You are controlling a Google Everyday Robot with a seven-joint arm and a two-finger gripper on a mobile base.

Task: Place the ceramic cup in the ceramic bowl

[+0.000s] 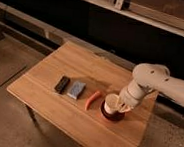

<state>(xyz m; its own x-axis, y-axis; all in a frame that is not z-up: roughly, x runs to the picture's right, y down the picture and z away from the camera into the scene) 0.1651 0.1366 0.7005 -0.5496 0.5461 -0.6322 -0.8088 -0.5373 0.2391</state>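
Observation:
The cream-white ceramic cup (111, 103) stands inside the shallow red ceramic bowl (111, 115) on the right half of the wooden table (50, 73). My gripper (120, 104) is at the end of the white arm (154, 84), right at the cup's right side and over the bowl. The arm's wrist hides the far right part of the cup and bowl.
A slim orange carrot-like piece (93, 100) lies just left of the bowl. A grey-blue rectangular block (76, 89) and a black block (62, 84) lie further left. The table's right edge is close to the bowl. Dark shelving runs behind the table.

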